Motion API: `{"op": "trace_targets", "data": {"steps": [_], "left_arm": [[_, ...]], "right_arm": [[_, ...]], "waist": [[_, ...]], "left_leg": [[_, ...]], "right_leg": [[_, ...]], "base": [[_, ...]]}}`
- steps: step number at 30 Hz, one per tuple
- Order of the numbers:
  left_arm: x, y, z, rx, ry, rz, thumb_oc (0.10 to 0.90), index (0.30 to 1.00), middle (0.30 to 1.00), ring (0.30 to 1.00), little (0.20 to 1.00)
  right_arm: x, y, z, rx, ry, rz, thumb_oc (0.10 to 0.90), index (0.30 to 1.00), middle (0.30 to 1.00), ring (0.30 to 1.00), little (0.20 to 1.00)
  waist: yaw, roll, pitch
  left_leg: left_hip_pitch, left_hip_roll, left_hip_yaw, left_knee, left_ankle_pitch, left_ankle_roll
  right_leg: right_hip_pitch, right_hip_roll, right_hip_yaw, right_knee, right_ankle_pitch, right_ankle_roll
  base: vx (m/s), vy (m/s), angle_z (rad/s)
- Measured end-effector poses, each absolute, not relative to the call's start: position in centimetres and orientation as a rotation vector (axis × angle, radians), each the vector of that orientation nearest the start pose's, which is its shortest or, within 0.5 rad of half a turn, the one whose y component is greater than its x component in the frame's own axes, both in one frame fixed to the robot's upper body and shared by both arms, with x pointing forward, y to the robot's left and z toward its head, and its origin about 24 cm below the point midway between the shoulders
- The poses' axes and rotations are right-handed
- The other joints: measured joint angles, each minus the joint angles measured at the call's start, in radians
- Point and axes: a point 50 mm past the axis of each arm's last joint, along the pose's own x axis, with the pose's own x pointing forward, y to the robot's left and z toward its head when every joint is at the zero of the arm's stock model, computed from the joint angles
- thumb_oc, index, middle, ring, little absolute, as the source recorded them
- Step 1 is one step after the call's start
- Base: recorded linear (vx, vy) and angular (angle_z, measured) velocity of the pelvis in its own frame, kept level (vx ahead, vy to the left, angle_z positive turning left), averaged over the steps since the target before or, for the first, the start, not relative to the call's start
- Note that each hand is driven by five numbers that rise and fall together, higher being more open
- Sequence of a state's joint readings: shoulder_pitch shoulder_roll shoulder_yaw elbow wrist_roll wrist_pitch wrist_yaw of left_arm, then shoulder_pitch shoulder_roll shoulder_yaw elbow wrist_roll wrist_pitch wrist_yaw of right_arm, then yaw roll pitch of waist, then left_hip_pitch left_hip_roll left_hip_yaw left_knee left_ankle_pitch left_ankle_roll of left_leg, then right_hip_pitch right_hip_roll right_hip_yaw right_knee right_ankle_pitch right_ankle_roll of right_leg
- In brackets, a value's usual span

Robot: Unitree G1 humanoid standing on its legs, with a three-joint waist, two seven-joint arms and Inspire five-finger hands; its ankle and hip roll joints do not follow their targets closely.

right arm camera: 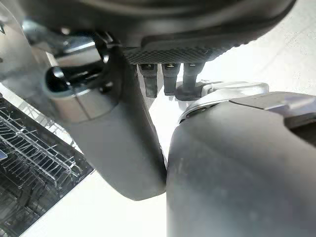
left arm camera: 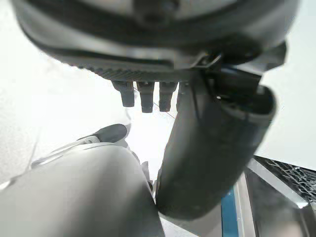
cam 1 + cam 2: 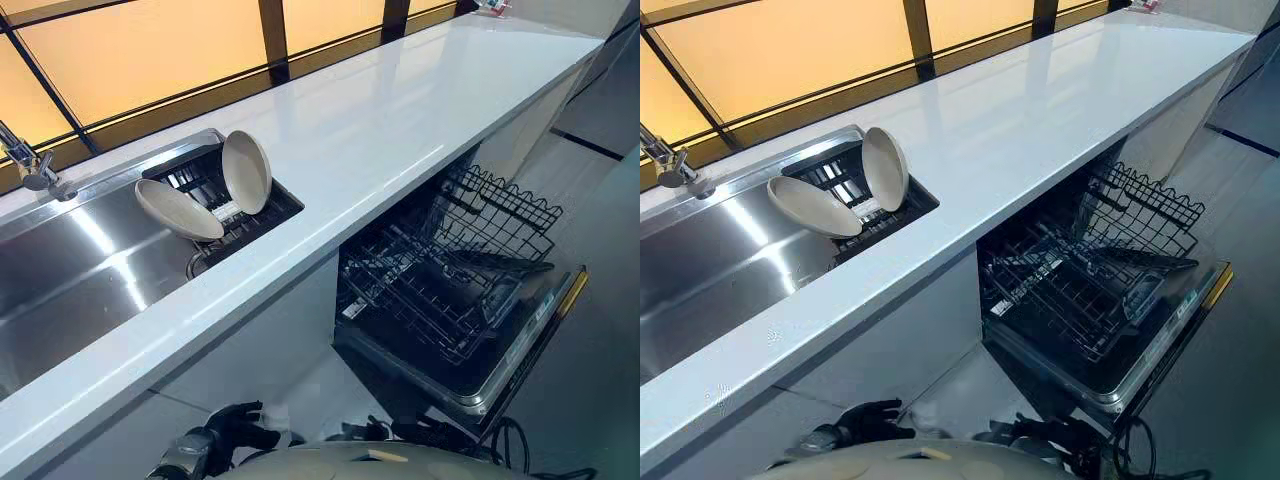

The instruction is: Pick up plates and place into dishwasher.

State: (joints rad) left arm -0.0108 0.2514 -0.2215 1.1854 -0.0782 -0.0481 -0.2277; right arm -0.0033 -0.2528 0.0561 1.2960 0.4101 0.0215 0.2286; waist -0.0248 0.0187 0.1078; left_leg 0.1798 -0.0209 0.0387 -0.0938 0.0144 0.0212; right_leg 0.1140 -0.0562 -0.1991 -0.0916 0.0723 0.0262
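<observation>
Two cream plates stand in a black dish rack (image 3: 192, 172) set into the sink's right end. One plate (image 3: 247, 172) is nearly upright; the other plate (image 3: 178, 209) leans low toward the basin. The dishwasher (image 3: 530, 340) is open below the counter at the right, and its wire lower rack (image 3: 430, 290) is pulled out over the lowered door. My left hand (image 3: 238, 425) hangs low in front of the cabinet, well below the plates, open and holding nothing. My right hand (image 1: 187, 49) also hangs at my side, fingers (image 1: 168, 81) relaxed, open, with the rack wires beside it.
A long white countertop (image 3: 400, 110) runs from the steel sink (image 3: 80, 280) to the far right. A faucet (image 3: 30, 165) stands at the sink's back left. A raised wire rack section (image 3: 505, 205) sits behind the lower rack. Windows line the back.
</observation>
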Motion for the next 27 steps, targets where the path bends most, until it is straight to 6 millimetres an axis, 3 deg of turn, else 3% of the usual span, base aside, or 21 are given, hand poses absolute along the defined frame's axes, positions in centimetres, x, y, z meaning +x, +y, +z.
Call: {"op": "trace_targets", "data": {"steps": [16, 22, 27], "left_arm": [[10.1, 21.5, -15.9, 0.1, 1.169, -0.205, 0.8, 0.9, 0.9, 0.9, 0.9], [9.2, 21.2, -16.0, -0.086, 1.164, -0.172, 0.8, 0.9, 0.9, 0.9, 0.9], [8.9, 21.0, -15.6, -0.461, 1.102, -0.103, 0.8, 0.9, 0.9, 0.9, 0.9]], "right_arm": [[7.6, -23.6, -16.3, 0.281, 1.23, -0.202, 0.8, 0.9, 0.9, 0.9, 0.9], [7.4, -23.6, -16.4, 0.297, 1.234, -0.212, 0.8, 0.9, 0.9, 0.9, 0.9], [7.2, -23.6, -16.4, 0.315, 1.238, -0.227, 0.8, 0.9, 0.9, 0.9, 0.9]], "waist": [[0.0, 0.004, -0.003], [0.001, 0.006, -0.004], [0.005, 0.006, -0.004]], "left_leg": [[0.001, 0.0, 0.0, 0.0, 0.0, 0.0], [0.001, 0.0, -0.001, 0.0, 0.0, 0.0], [0.001, 0.001, -0.002, 0.0, 0.0, 0.0]], "right_leg": [[0.001, 0.0, 0.0, 0.0, 0.0, 0.0], [0.001, -0.001, -0.001, -0.001, 0.0, 0.0], [0.001, -0.001, -0.002, -0.004, 0.0, 0.0]], "base": [[0.01, -0.011, 0.02], [0.0, 0.0, 0.0], [0.0, 0.0, 0.0]]}}
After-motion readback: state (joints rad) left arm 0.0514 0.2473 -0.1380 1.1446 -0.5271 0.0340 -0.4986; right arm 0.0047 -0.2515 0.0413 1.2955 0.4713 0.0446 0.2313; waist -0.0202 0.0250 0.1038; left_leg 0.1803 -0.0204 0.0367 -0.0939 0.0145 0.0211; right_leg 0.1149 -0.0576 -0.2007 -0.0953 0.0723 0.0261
